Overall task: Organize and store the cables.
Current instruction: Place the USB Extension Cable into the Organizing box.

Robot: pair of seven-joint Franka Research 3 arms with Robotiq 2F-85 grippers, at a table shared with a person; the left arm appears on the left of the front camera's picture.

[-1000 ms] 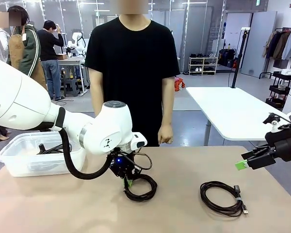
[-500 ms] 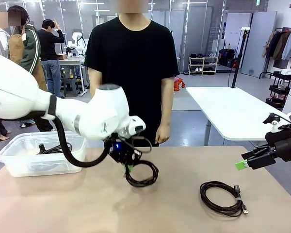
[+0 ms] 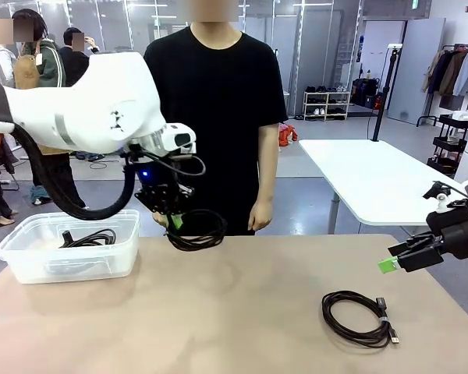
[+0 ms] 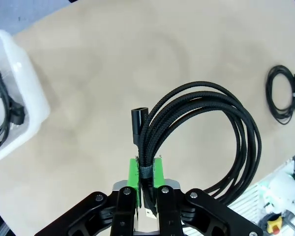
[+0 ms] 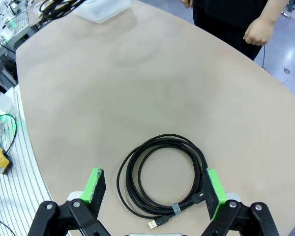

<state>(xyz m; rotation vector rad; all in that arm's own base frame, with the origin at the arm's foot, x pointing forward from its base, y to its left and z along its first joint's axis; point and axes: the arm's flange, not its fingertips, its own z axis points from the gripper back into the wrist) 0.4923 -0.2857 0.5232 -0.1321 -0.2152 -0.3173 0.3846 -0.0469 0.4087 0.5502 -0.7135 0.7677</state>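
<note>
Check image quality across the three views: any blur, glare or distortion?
Front view: even light, no glare, held coil slightly motion-blurred. Left wrist view: wide-angle bends the table edge, white bin very bright. Right wrist view: same bending, lying coil sharp.

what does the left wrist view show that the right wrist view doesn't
Left wrist view: the left gripper shut on a braided cable coil, held above the table. Right wrist view: the open right gripper above the loose cable coil, plus the person's hand. Both: the table, the clear bin, and that loose coil lying on the table.
</note>
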